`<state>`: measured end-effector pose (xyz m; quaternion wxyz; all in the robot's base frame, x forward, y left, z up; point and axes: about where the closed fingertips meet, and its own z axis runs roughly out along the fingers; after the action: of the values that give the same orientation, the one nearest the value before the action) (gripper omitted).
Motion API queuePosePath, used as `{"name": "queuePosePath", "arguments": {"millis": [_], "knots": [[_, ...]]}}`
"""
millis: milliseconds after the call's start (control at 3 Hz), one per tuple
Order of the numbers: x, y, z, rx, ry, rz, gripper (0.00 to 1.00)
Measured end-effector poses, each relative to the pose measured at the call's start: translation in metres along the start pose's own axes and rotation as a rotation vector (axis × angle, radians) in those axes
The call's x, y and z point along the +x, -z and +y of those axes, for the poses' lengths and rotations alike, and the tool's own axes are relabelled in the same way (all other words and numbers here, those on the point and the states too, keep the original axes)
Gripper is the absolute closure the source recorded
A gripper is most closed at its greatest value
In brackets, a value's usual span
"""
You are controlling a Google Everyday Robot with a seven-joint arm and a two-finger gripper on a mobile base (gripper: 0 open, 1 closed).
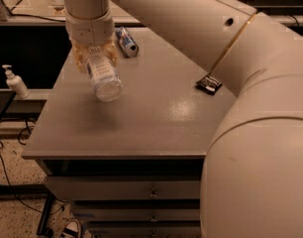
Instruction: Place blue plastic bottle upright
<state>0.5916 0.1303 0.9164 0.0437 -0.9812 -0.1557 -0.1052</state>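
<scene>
Pale-bluish plastic is what your end effector (94, 58) is clamped around: the blue plastic bottle (105, 78) hangs tilted in its grip over the left half of the counter (151, 118), round end toward the camera, apparently clear of the surface. You have a shiny drink can (126, 41) lying near the far edge just behind it. A small black object (209, 85) sits by the right edge.

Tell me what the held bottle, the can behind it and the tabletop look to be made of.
Blue plastic bottle, clamped in the gripper over the table: clear plastic, with light showing through its wall. Can: likely metal, shiny with bright glints. Table top: smooth grey, semi-gloss, with soft reflections; laminate or painted metal, I cannot tell which.
</scene>
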Motion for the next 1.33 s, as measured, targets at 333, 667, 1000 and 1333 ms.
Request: {"name": "queuePosePath", "arguments": {"millis": [333,667,1000,1333], "knots": [[-0.011,0.020,0.009,0.002,0.051,0.116,1.00],[-0.045,0.051,0.028,-0.040,0.161,0.277,1.00],[-0.085,0.053,0.055,-0.102,0.281,0.365,1.00],[-0.095,0.035,0.075,-0.074,0.366,0.422,1.00]]}}
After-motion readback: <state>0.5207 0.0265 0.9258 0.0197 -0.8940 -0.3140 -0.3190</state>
